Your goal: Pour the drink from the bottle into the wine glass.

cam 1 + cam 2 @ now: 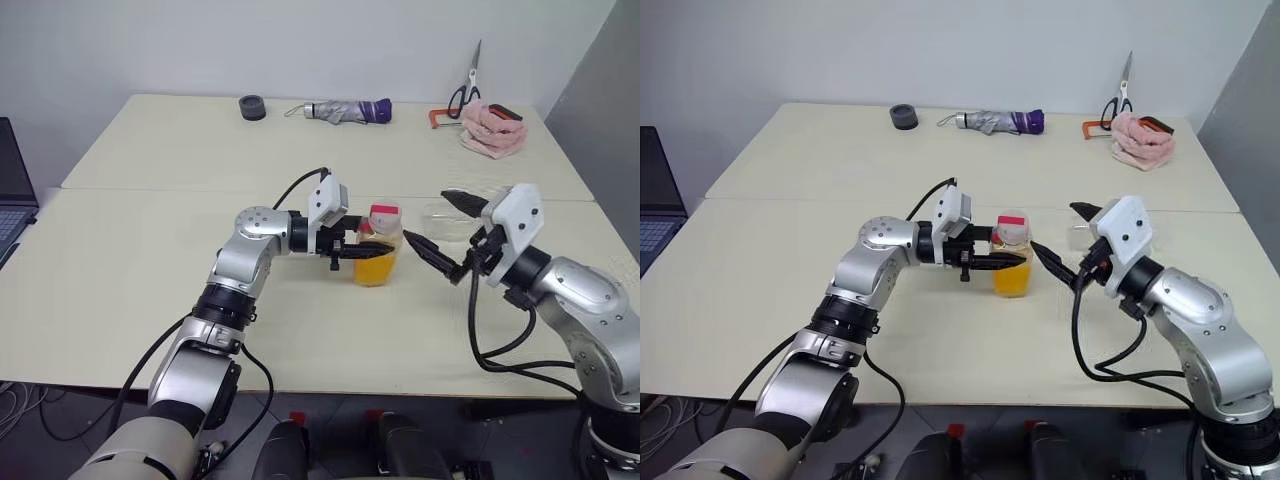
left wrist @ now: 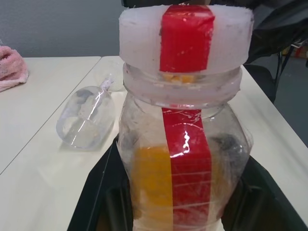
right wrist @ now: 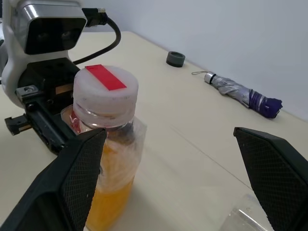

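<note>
The bottle [image 1: 385, 234] stands upright on the table, its red-and-white cap [image 3: 105, 85] screwed on and the orange drink [image 1: 374, 271] filling its lower half. My left gripper [image 1: 372, 252] reaches in level from the left and is shut on the bottle's body. The clear wine glass [image 2: 87, 121] lies on its side on the table just beyond the bottle, on its right side. Just right of the bottle, my right gripper [image 1: 446, 231] is open, its two black fingers [image 3: 72, 185] spread wide and touching nothing.
At the table's far edge lie a black ring [image 1: 252, 106], a folded umbrella [image 1: 348, 110], scissors [image 1: 466, 92] and a pink cloth [image 1: 492, 131]. A laptop [image 1: 12, 195] sits at the left edge. A seam [image 1: 150, 189] runs across the table between its two halves.
</note>
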You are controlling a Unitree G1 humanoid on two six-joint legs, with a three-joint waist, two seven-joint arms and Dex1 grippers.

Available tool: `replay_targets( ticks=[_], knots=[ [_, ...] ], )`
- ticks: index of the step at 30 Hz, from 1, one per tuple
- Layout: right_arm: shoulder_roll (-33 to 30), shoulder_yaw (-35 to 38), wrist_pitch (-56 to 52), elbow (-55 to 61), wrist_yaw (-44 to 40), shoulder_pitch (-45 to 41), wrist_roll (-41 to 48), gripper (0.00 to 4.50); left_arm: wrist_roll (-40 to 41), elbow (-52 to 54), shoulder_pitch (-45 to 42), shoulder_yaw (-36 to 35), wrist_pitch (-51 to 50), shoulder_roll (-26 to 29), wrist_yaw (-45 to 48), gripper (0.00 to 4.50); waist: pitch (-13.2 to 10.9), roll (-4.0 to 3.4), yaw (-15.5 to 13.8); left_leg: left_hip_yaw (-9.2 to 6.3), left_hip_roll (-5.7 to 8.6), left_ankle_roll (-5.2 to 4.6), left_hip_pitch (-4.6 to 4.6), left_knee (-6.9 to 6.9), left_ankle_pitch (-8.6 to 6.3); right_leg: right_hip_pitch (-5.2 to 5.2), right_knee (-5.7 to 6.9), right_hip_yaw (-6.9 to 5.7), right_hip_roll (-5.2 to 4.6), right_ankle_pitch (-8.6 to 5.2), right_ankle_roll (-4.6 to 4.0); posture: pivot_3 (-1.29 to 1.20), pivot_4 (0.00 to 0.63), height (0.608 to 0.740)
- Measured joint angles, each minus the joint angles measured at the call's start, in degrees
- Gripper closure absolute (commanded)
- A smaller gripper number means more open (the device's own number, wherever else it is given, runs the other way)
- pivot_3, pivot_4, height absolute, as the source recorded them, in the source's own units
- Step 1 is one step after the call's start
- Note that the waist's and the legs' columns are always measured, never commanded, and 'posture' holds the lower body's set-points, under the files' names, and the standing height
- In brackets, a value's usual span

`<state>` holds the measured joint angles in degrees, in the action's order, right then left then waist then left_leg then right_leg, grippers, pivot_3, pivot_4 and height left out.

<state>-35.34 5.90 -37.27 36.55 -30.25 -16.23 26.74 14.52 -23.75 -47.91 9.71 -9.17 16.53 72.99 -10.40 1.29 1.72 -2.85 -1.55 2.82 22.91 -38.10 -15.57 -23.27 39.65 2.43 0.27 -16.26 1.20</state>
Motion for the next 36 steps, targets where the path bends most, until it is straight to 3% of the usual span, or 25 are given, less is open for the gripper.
replay_targets(
  ticks=[8, 21, 36],
  knots=[
    [-2.2, 3.4, -4.0, 3.0, -2.4, 1.1, 7.8, 0.00, 0.0, 0.0, 0.0, 0.0, 0.8, 0.0, -0.1, 2.76, 0.0, 0.00, 0.0, 0.00, -0.01, 0.00, -0.01, -0.01, 0.00, 0.01, 0.00, 0.01, 0.01, 0.00, 0.00, 0.00, 0.150, 0.740],
    [-2.0, 3.4, -4.8, 3.4, -1.0, -0.8, 11.1, 0.00, 0.0, 0.0, 0.0, 0.0, 0.8, 0.1, -0.8, 2.76, 0.0, 0.00, 0.0, -0.01, -0.01, 0.00, 0.00, -0.01, 0.00, 0.01, 0.00, 0.00, 0.02, 0.00, 0.00, 0.00, 0.150, 0.740],
    [2.9, -4.1, -6.1, -2.1, 1.6, -8.5, 11.5, 0.00, 0.1, 0.1, 0.1, 0.0, 0.8, 0.1, -0.7, 2.77, 0.0, 0.00, 0.0, 0.00, -0.02, 0.00, -0.01, -0.02, 0.00, 0.01, 0.03, 0.00, 0.02, 0.00, 0.00, 0.00, 0.150, 0.740]
  ],
)
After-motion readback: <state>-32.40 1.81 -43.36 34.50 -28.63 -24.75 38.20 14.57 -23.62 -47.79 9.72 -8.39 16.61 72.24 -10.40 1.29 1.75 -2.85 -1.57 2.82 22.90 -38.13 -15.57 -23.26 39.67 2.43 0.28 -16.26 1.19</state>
